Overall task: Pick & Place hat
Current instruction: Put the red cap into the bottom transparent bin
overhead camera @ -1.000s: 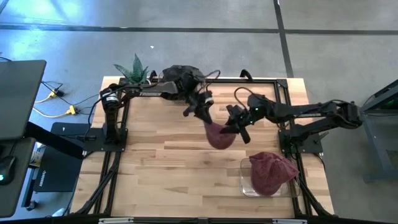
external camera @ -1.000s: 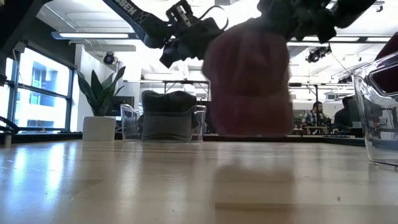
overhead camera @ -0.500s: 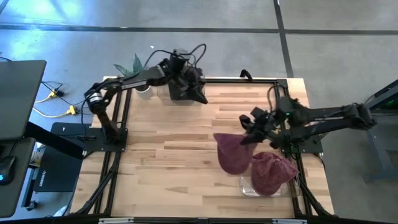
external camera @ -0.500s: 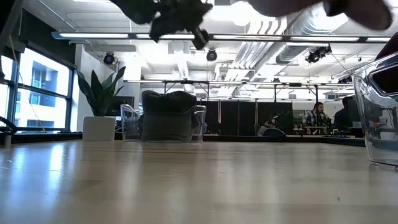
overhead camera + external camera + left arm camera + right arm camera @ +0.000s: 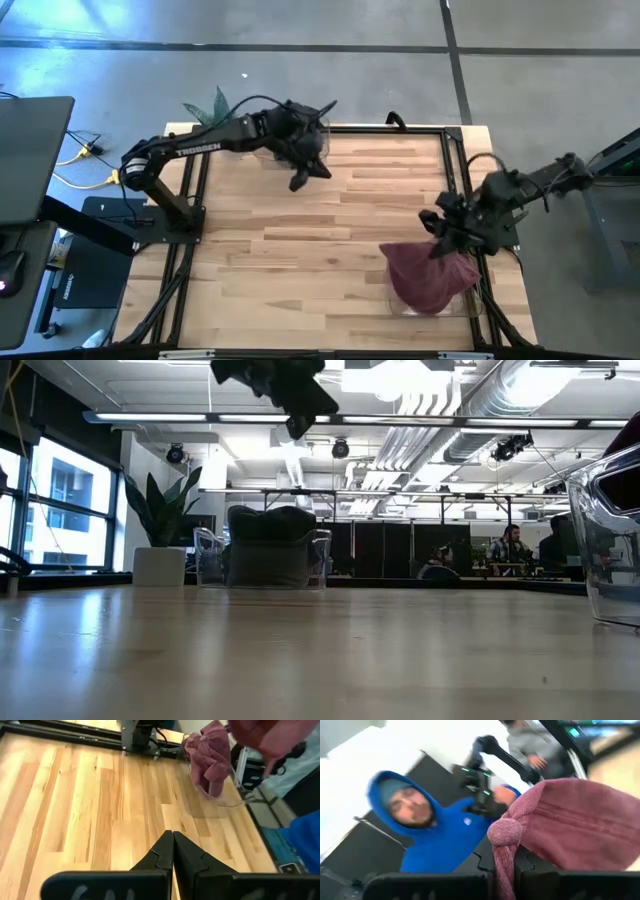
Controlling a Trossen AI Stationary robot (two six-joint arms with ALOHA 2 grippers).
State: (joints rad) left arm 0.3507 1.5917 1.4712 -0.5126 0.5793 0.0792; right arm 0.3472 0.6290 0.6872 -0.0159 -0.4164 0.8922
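Observation:
My right gripper [image 5: 442, 232] is shut on a maroon knit hat [image 5: 408, 268], carried above the clear container [image 5: 393, 300] at the table's near right corner. A second maroon hat [image 5: 210, 757] lies inside that container; in the left wrist view the carried hat [image 5: 265, 735] shows above it. My left gripper [image 5: 300, 176] is shut and holds nothing. It hovers high over the far middle of the table, just in front of a clear bin of dark hats [image 5: 285, 135]. My right gripper pinches the maroon hat between its two fingers at a bunched knot of knit [image 5: 504, 834] at one end. The rest of the hat [image 5: 580, 830] spreads out past the fingers. The hat is lifted clear, above the container.
A potted plant [image 5: 218, 110] stands at the far left corner beside the bin of dark hats [image 5: 265, 550]. The container's clear wall [image 5: 610, 530] rises at the near right. A person in a blue hoodie [image 5: 425, 835] stands beyond the table's near side. Bare wood [image 5: 270, 260] fills the middle and near left.
Both grippers held the maroon hat over the table's middle. My left gripper let go, drew back to the far bin, then came slightly toward the middle. My right gripper carried the hat toward the near right corner, and it is now above the container.

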